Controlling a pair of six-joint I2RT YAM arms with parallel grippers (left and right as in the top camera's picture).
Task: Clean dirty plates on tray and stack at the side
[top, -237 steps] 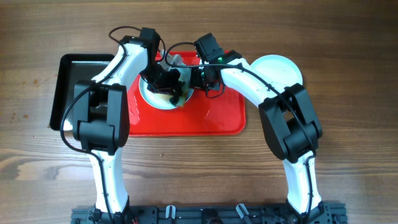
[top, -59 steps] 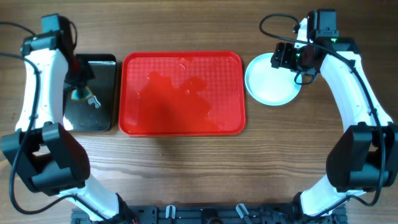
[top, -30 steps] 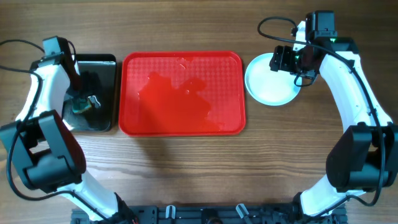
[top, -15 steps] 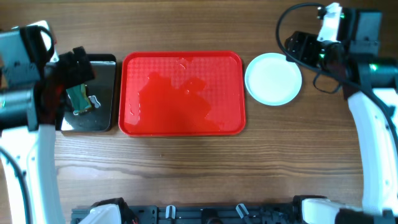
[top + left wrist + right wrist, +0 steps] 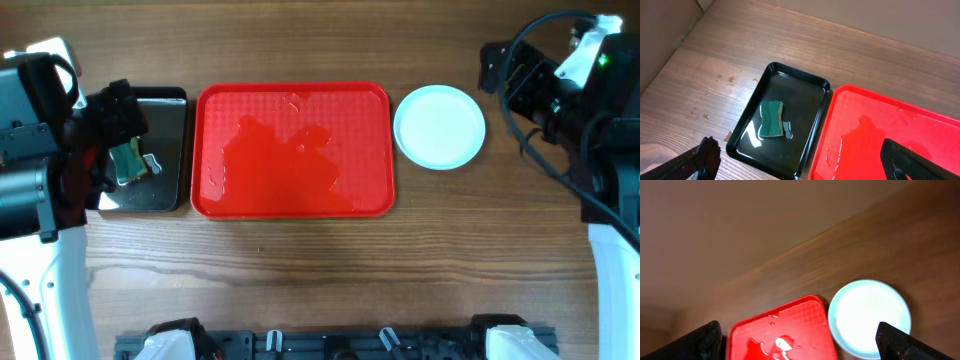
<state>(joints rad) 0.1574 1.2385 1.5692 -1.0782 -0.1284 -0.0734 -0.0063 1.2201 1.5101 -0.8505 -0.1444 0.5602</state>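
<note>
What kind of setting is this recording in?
Probably a lab bench staged for dishwashing practice, not a real kitchen: a bare wood-grain table, a wet red tray, a green sponge lying in a black tray, and a white plate set at the side.

From overhead the plates (image 5: pixel 439 127) show as one white disc, their number impossible to tell. The left arm (image 5: pixel 30 150) hides the black tray's (image 5: pixel 168 120) left edge; the right wrist view is blurred.
</note>
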